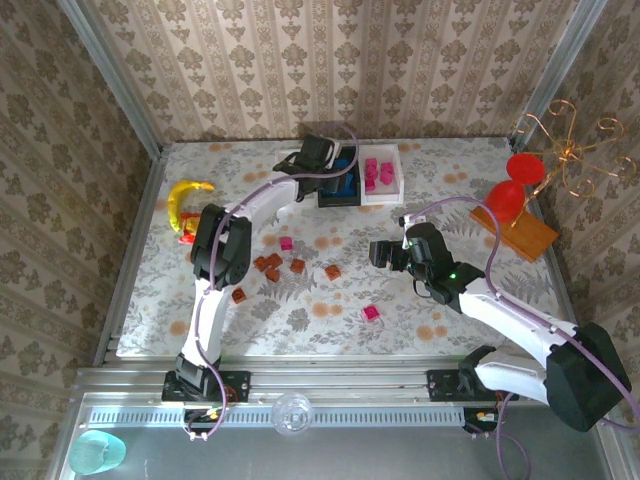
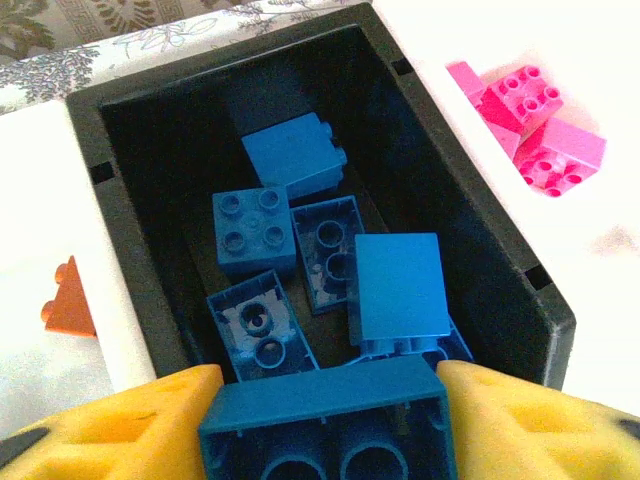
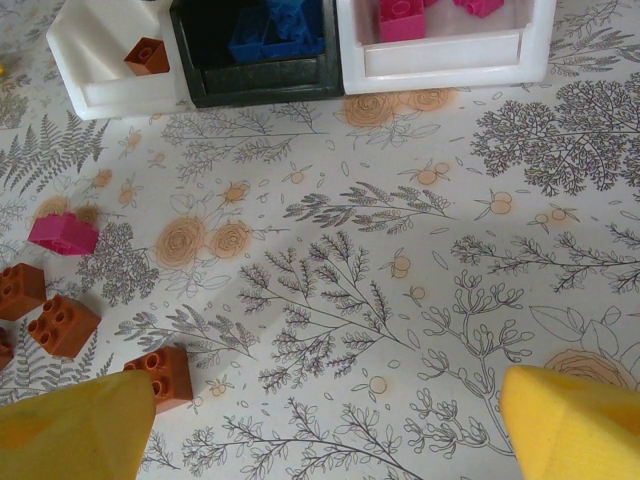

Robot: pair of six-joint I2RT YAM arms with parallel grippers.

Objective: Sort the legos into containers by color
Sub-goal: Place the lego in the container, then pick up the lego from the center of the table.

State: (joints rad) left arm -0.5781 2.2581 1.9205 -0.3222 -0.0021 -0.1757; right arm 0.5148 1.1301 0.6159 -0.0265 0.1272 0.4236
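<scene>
Holding blue hard-plastic lego brick: L gripper clamped on flat sides, over black rectangular tray at 12 o'clock; R gripper apart. Light, stiff, slick.

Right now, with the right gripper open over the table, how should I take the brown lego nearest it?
Come straight down on the brown lego with the right gripper and close on two opposite flat side walls. It sits flat, studs up, apart from the other brown legos, so its sides are free.
</scene>
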